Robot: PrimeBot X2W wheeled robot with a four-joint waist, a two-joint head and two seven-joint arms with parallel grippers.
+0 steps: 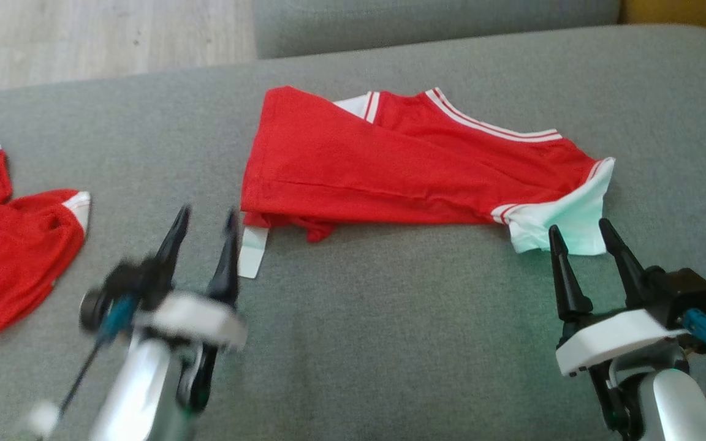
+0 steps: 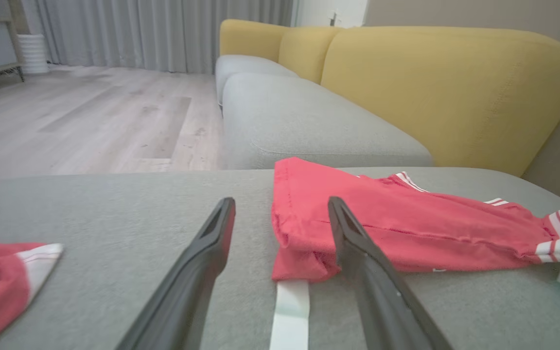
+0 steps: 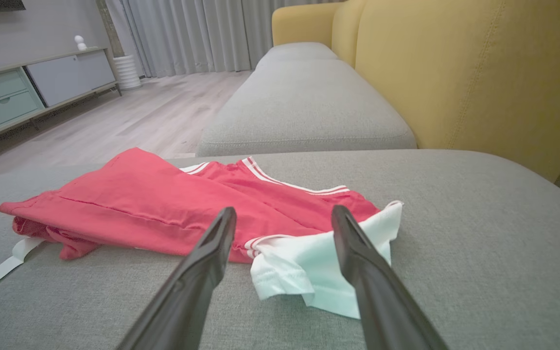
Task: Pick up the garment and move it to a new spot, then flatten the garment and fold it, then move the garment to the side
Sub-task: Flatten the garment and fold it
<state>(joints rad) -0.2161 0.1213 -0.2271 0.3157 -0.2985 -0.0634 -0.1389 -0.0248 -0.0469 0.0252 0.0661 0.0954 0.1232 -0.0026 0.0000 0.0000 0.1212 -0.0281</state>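
Jaws stand wide and empty on both arms: the left gripper [image 1: 208, 211] near the left end of the folded red garment [image 1: 390, 165], the right gripper [image 1: 579, 226] just beside its white sleeve [image 1: 573, 211] — all on a grey sofa cushion [image 1: 390, 337].

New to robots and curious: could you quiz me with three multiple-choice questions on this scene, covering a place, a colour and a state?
1. The folded red garment lies on: A grey cushion; B wooden table; C basket.
2. Its sleeve by the right tool is: A blue; B white; C black.
3. The right tool is: A shut on the sleeve; B open, empty; C shut on nothing.
Answers: A, grey fabric surrounds it; B, pale beside the red; B, fingers stand wide apart, clamping nothing.
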